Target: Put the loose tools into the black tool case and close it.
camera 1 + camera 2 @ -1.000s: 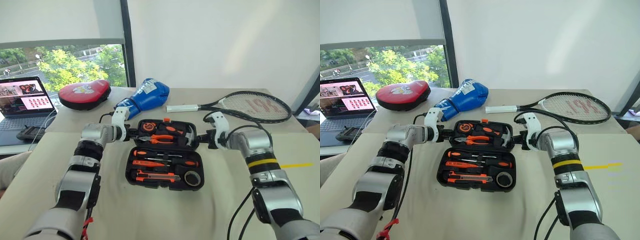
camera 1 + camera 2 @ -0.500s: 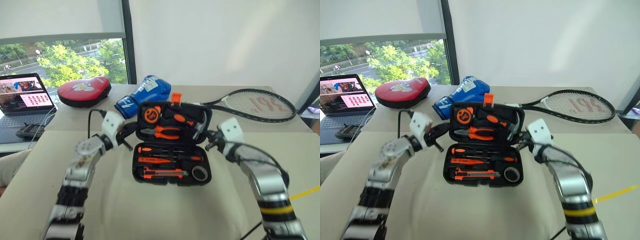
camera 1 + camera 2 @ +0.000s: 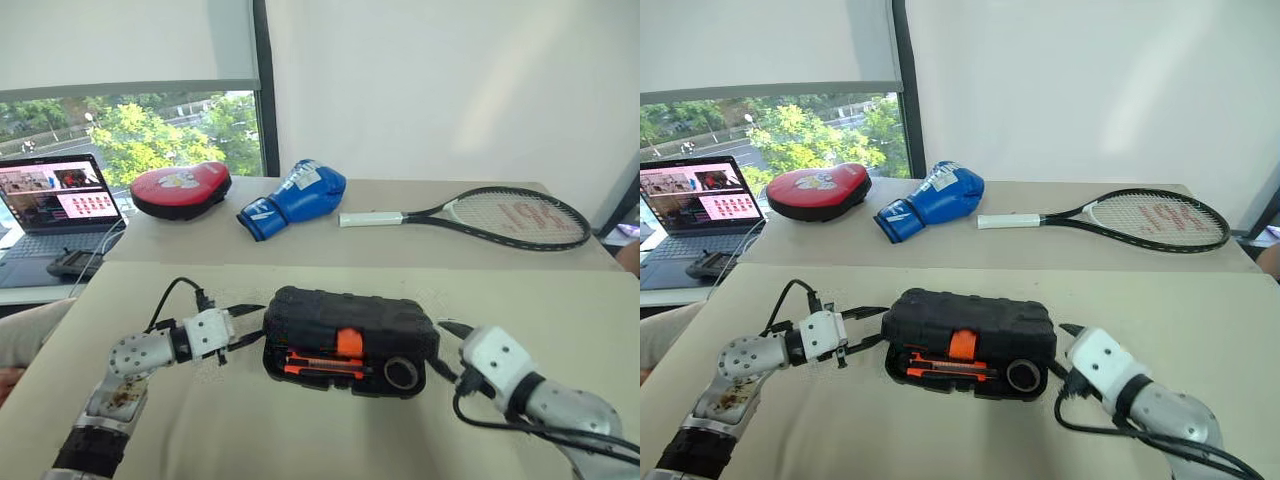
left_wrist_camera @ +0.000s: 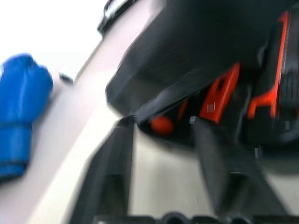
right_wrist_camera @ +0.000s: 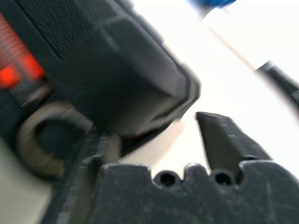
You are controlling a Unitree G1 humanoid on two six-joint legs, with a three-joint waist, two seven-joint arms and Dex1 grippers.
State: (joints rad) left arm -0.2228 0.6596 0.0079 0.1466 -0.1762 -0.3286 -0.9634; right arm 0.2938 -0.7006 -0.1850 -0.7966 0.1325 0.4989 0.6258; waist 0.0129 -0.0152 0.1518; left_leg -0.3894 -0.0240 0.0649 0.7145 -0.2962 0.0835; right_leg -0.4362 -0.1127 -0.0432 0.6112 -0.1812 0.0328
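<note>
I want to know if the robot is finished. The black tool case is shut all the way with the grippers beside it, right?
Not quite. The black tool case is not shut all the way: the left eye view shows its lid propped ajar, with the tape roll still visible in the gap. The left gripper and right gripper are beside it.

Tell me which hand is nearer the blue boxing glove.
Left. The left hand sits at the case's left end, on the side of the table where the blue boxing glove lies farther back; the right hand is at the case's right end.
</note>
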